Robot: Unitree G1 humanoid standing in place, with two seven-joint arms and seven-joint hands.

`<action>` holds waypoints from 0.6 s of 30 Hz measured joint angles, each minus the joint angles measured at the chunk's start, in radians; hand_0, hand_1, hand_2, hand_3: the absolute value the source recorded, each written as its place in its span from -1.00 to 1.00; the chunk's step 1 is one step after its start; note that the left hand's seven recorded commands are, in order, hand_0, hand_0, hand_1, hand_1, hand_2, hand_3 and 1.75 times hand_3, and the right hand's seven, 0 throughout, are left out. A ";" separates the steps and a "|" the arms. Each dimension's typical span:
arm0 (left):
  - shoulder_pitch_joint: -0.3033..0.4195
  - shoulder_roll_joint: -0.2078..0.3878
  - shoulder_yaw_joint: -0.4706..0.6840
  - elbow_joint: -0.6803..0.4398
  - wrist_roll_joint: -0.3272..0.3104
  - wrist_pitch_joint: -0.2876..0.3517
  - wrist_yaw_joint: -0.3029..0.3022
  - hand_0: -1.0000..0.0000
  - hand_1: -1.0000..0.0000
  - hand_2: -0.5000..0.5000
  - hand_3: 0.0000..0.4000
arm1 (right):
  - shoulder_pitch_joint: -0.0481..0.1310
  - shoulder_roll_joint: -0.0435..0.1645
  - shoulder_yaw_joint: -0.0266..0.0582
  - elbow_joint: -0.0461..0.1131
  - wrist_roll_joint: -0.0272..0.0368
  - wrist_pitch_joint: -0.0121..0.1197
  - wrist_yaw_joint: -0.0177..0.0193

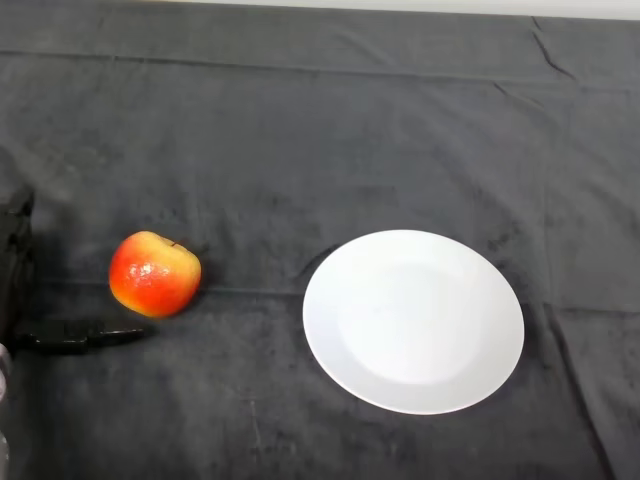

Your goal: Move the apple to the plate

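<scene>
A red and yellow apple (154, 274) lies on the dark cloth at the left, stem end turned up and to the right. A white round plate (413, 320), with nothing on it, sits to the apple's right, a clear gap between them. My black left hand (14, 262) shows at the left edge, just left of the apple. One finger (80, 335) reaches out straight along the cloth below the apple without touching it. The hand is open and holds nothing. Most of the hand is cut off by the frame edge.
The dark cloth (320, 130) covers the whole table, with creases at the far right. The table's far edge runs along the top of the view.
</scene>
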 measured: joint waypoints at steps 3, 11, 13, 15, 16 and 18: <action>-0.001 -0.003 -0.022 -0.001 0.020 -0.016 -0.001 1.00 1.00 0.00 -1.00 | 0.000 0.000 0.0000 0.000 0.0001 0.000 0.0000; -0.009 -0.020 -0.069 -0.001 0.062 -0.038 -0.002 1.00 1.00 0.00 -1.00 | 0.000 -0.001 0.0000 0.000 -0.0001 0.001 0.0000; -0.018 -0.024 -0.093 -0.001 0.070 -0.038 -0.002 1.00 1.00 0.00 -1.00 | 0.000 -0.002 0.0000 0.000 -0.0002 0.001 0.0000; -0.027 -0.034 -0.105 -0.001 0.085 -0.043 -0.004 1.00 1.00 0.00 -1.00 | 0.000 -0.002 -0.0001 0.000 -0.0001 0.001 0.0000; -0.029 -0.042 -0.114 -0.001 0.090 -0.049 -0.004 1.00 1.00 0.00 -1.00 | 0.000 -0.002 -0.0001 0.000 0.0000 0.001 0.0000; -0.034 -0.058 -0.133 -0.001 0.103 -0.061 -0.004 1.00 1.00 0.00 -1.00 | 0.000 -0.002 -0.0001 0.000 -0.0002 0.001 0.0000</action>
